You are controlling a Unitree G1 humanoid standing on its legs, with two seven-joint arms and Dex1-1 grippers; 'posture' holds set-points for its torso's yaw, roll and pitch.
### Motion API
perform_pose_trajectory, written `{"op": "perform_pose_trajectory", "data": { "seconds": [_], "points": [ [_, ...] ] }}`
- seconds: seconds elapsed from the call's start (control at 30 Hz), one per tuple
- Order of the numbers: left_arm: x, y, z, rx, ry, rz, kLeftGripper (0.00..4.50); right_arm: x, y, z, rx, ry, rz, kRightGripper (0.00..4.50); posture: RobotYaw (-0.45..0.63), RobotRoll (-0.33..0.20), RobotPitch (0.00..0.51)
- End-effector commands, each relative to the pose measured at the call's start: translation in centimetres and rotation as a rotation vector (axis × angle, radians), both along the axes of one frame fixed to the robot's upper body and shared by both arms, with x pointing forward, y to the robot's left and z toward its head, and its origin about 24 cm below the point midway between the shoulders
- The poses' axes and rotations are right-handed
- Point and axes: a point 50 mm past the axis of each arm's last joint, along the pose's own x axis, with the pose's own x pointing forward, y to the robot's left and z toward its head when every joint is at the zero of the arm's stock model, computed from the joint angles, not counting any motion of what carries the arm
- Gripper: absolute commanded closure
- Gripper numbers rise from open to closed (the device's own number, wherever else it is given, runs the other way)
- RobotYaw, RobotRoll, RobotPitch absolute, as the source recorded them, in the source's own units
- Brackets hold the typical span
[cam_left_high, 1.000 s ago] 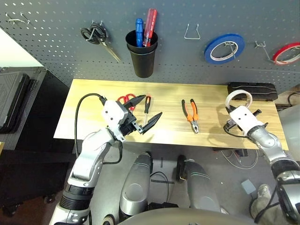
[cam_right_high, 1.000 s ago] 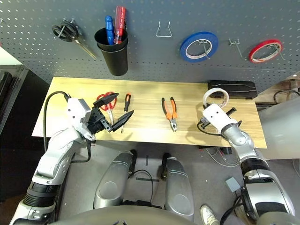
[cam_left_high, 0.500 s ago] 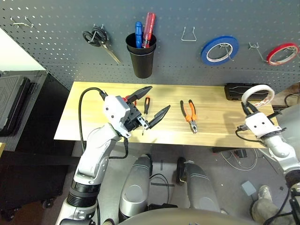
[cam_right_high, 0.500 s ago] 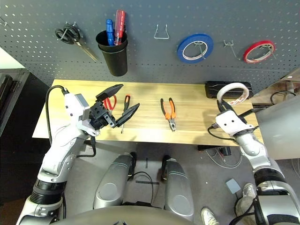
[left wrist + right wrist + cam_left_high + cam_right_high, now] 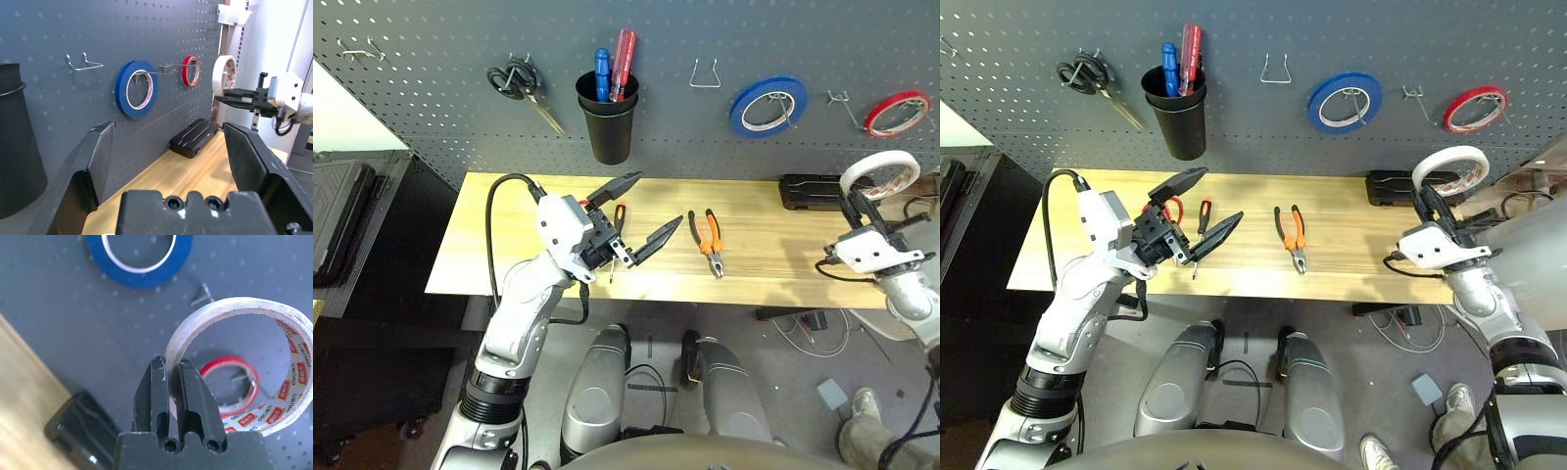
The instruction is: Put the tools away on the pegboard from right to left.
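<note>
My right gripper (image 5: 855, 201) is shut on the rim of the white tape roll (image 5: 879, 171), holding it upright in the air off the table's right end, in front of the pegboard (image 5: 431, 108). In the right wrist view the fingers (image 5: 161, 382) pinch the roll (image 5: 293, 387), with the red tape seen through it. My left gripper (image 5: 656, 201) hangs open and empty above the slim screwdriver (image 5: 618, 220) and the mostly hidden red-handled scissors (image 5: 1172, 209). The orange-and-black pliers (image 5: 709, 242) lie at mid-table.
On the pegboard hang black scissors (image 5: 519, 83), a black cup (image 5: 610, 122) holding screwdrivers, a bare wire hook (image 5: 707, 73), blue tape (image 5: 767, 105), a bare hook (image 5: 842, 98) and red tape (image 5: 896, 113). A black case (image 5: 813, 191) lies at the back right of the wooden table (image 5: 509, 255).
My right gripper has lifted the white tape roll up and to the right, off the table toward the pegboard. My left gripper has risen and shifted right, still open.
</note>
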Motion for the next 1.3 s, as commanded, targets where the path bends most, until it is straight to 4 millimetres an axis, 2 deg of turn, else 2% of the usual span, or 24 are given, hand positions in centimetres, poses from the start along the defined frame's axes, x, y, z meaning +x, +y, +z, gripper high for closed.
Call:
{"op": "perform_pose_trajectory", "data": {
  "seconds": [0.03,0.27,0.57,0.87,1.03,1.23,1.3],
  "points": [
    [-0.3,-0.6,0.5,-0.005,-0.016,-0.038,0.00,0.6,0.5,0.3,0.005,-0.002,0.023,4.45,0.30,0.000,0.205],
    [-0.2,-0.7,0.7,0.000,-0.023,-0.041,0.00,2.7,0.4,1.8,-0.004,-0.026,-0.026,4.45,0.31,0.000,0.201],
    [-0.1,-0.7,0.7,0.010,-0.020,-0.037,0.00,5.8,1.7,2.7,0.027,0.061,-0.046,4.45,0.31,0.000,0.199],
    [0.2,-0.5,0.7,0.022,-0.017,-0.026,0.00,8.6,3.4,4.2,0.146,0.150,-0.072,4.45,0.32,0.000,0.194],
    [0.2,-0.4,0.6,0.026,-0.012,-0.017,0.00,8.8,3.7,4.0,0.216,0.158,-0.068,2.89,0.33,0.000,0.193],
    [0.2,-0.1,0.2,0.033,0.000,-0.008,0.00,7.5,3.2,2.7,0.263,0.136,-0.043,0.56,0.33,0.000,0.205],
    [0.2,0.0,0.1,0.039,0.008,-0.005,0.00,6.7,3.0,2.3,0.281,0.114,-0.024,0.06,0.32,0.000,0.211]
  ]
}}
